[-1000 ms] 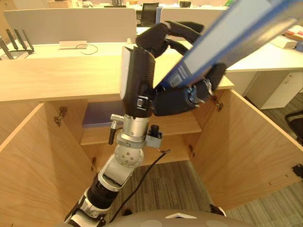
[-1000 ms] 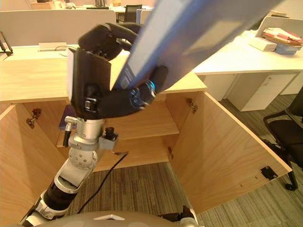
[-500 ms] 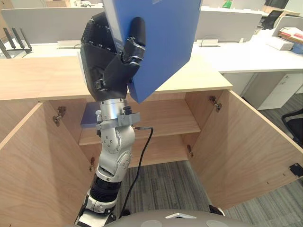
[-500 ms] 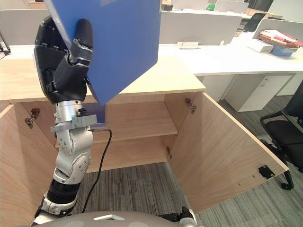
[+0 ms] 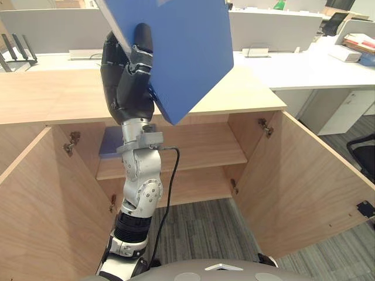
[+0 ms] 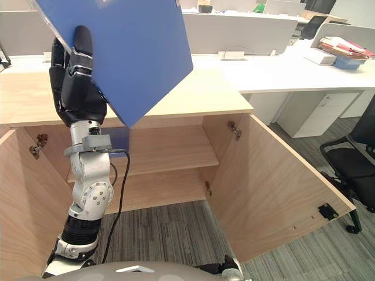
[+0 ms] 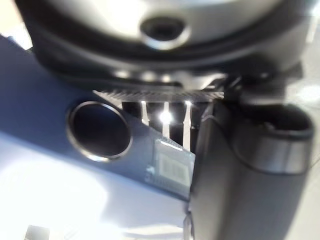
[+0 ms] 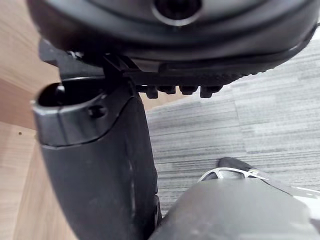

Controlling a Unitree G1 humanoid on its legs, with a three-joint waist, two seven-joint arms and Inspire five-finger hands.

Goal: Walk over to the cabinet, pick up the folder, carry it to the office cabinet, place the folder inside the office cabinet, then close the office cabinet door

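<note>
You face the office cabinet (image 5: 58, 99) with both doors (image 5: 304, 193) swung wide. The blue folder (image 5: 187, 52) is raised above its top, tilted, with one corner pointing down. The left hand (image 5: 126, 82) clamps it, thumb across the front face and fingers behind. A second blue item (image 5: 111, 143) lies at the left end of the shelf (image 5: 205, 149). The right hand (image 8: 100, 165) hangs over carpet (image 8: 240, 130); it is open and empty.

Nothing can be read: no text, number or sign. A small pale label (image 7: 172, 169) sits on the blue folder (image 5: 181, 52) beside its round finger hole (image 7: 99, 131); its print is blurred.
</note>
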